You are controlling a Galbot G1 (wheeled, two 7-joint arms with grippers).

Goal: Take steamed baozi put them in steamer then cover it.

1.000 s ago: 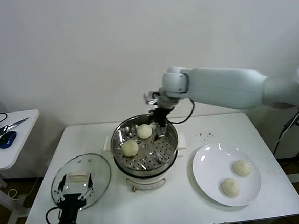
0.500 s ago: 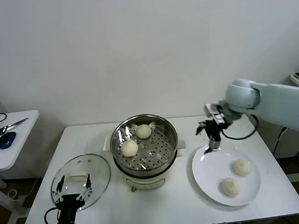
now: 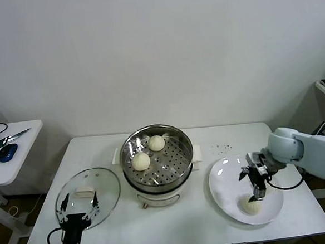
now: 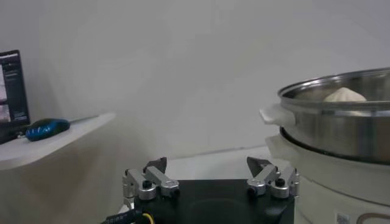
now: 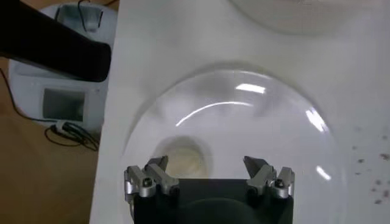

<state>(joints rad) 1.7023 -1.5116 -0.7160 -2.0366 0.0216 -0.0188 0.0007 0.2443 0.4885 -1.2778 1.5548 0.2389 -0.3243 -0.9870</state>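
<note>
Stainless steamer (image 3: 158,162) sits mid-table on its cream base; two baozi inside, one (image 3: 156,142) at the far side, one (image 3: 141,161) toward the robot's left; right of the steamer a white plate (image 3: 225,179) carries a third bun (image 3: 250,205), a fourth hidden behind the arm; right gripper (image 3: 253,194) hangs over the plate with fingers spread, holding nothing, just above that bun; glass cover (image 3: 88,197) lies flat left of the steamer; left gripper (image 3: 78,205) parked at the cover's near edge, fingers apart, empty.
</note>
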